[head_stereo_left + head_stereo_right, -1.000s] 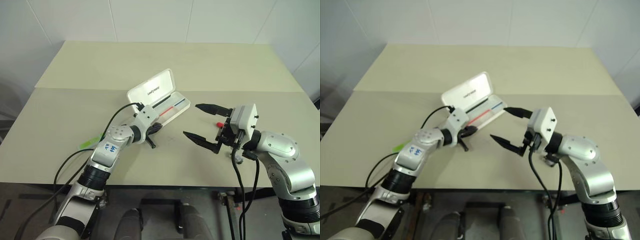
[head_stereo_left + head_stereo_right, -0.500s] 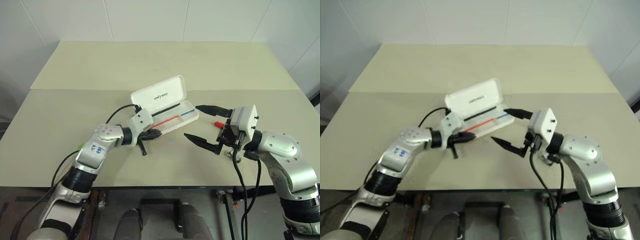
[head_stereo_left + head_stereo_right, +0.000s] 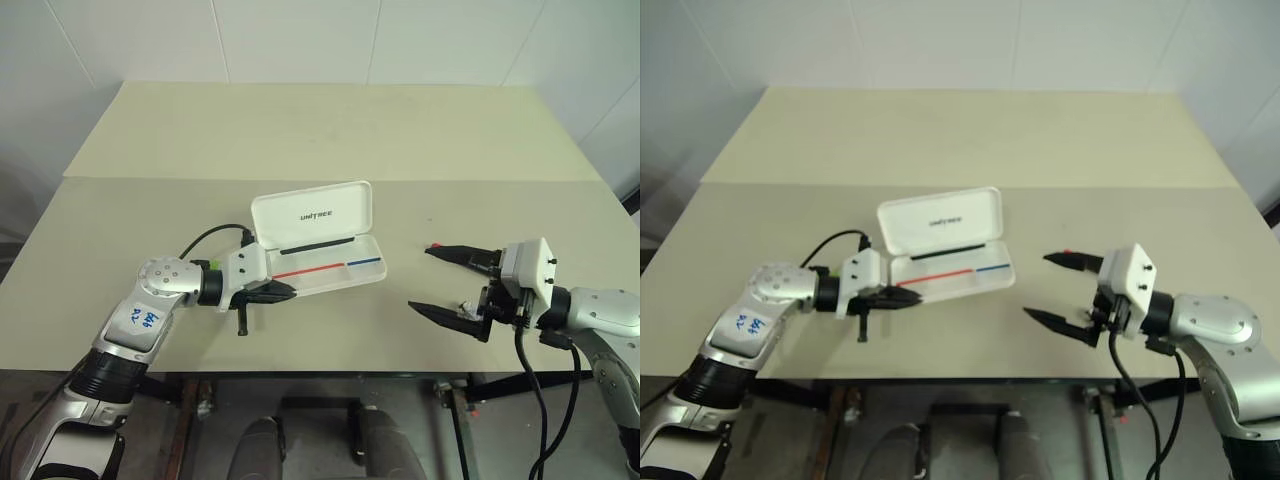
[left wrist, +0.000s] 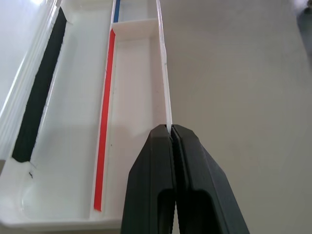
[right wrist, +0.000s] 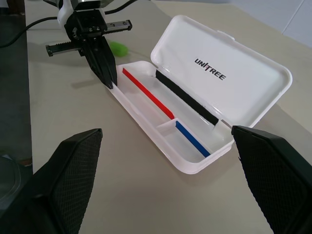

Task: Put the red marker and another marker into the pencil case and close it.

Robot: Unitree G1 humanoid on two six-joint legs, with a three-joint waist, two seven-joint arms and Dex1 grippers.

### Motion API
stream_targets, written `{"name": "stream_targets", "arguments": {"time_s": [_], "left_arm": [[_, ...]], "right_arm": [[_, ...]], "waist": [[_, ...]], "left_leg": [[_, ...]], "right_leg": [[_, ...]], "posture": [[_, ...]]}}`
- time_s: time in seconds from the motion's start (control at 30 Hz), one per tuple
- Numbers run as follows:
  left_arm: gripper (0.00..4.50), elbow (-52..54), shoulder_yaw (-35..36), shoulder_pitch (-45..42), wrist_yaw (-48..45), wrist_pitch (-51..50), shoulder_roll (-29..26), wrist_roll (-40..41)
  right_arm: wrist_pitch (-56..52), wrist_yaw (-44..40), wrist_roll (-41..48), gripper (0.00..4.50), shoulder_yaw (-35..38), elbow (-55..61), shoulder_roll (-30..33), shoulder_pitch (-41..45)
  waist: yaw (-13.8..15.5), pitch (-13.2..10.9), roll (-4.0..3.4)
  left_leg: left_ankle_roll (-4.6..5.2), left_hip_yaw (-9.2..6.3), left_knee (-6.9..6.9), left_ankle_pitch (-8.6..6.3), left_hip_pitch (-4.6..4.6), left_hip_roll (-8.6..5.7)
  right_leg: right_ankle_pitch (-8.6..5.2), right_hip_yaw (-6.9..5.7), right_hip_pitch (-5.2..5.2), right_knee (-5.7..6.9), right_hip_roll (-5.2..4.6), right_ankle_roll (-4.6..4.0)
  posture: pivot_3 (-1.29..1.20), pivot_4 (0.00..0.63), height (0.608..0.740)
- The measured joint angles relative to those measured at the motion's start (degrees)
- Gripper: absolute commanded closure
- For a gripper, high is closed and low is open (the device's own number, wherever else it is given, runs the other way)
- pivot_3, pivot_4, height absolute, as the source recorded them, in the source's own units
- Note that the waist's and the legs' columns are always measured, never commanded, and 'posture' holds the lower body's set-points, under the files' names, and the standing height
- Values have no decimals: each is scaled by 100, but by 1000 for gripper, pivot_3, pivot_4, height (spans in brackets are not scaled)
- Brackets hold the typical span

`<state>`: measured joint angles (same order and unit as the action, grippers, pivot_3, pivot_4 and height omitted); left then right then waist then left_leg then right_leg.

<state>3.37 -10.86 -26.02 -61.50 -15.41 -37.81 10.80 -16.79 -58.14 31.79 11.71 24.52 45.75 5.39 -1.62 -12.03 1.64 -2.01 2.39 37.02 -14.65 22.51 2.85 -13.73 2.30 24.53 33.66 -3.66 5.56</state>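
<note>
The white pencil case lies open at the table's middle, lid up with UNITREE lettering, red and blue stripes in its tray. My left gripper is shut on the thin front wall of the tray at its left end. A bit of the light-green marker shows on the table behind my left wrist. To the right of the case my right gripper stands open and holds nothing. A red speck at its far fingertip is the red marker, mostly hidden.
The beige table has a seam across it behind the case and open surface beyond. Its front edge runs just below both grippers. Black cables trail from both wrists.
My left gripper, shut on the case's wall, has pulled the case left and toward me and swung it nearly square to the table edge. My right gripper has drawn off to the right, still open.
</note>
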Motion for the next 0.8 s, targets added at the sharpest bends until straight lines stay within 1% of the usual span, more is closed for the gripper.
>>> {"name": "stream_targets", "arguments": {"time_s": [0.23, 0.57, 0.67, 0.8], "left_arm": [[4465, -544, -297, -170, -189, 544, 280, -185], [4465, -1127, -373, -498, -472, 1061, 345, -333], [3797, -1347, -375, -583, -553, 1215, 385, -363], [2394, -1527, -375, -663, -588, 1302, 435, -417]], "right_arm": [[-108, 99, 28, 0, -7, 106, 0, 93], [-257, 281, 98, 0, -10, 326, -3, 127], [-318, 349, 101, 0, -20, 381, -10, 132], [-332, 400, 108, 0, -28, 452, -35, 199]], "waist": [[2, 0, 1], [3, 0, 1], [2, 0, 2], [-5, 0, 2]], "left_leg": [[1, 4, 2, 0, -1, 1], [5, 5, 8, 3, -1, 0], [6, 7, 10, 3, -3, 0], [5, 9, 5, 3, -2, 0]], "right_leg": [[1, 6, 1, 2, 3, 2], [8, 11, -2, 1, 4, 8], [10, 12, -4, 1, 4, 8], [10, 14, -3, -1, 4, 8]], "posture": [[0, 150, 740], [0, 150, 740], [0, 150, 740], [0, 150, 740]]}}
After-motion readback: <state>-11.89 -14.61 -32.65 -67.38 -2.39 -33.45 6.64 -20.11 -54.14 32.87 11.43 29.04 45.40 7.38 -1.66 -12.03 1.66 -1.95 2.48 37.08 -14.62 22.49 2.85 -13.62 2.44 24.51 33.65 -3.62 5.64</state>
